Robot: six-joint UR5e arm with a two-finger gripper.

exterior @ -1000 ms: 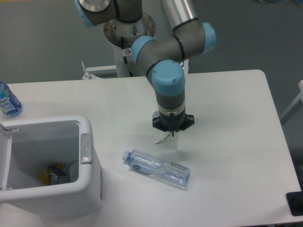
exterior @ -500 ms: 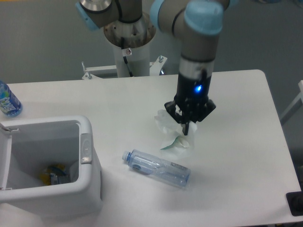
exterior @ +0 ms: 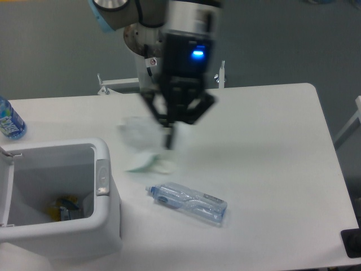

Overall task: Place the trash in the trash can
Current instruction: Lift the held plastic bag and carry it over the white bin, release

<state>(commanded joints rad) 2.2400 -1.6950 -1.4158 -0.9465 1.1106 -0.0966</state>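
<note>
My gripper [exterior: 167, 140] is clenched on the crumpled wrapper [exterior: 144, 147], which hangs to the trash-can side of my fingers and trails below them, clear of the table [exterior: 271, 169]. The picture is motion-blurred here, so how much paper sits between the fingers cannot be judged.

The trash can [exterior: 59, 197] stands beyond the wrapper on that same side and lower, its open mouth not yet beneath my load. The clear water bottle [exterior: 188, 202] lies on its side on the table just below my gripper, untouched.

Risks noted:
- The grip looks to be on one edge of the paper only; a swing could shake it loose short of the bin.
- The dangling tail could catch on the can's near rim.
- Releasing too early would drop it on the table.
</note>
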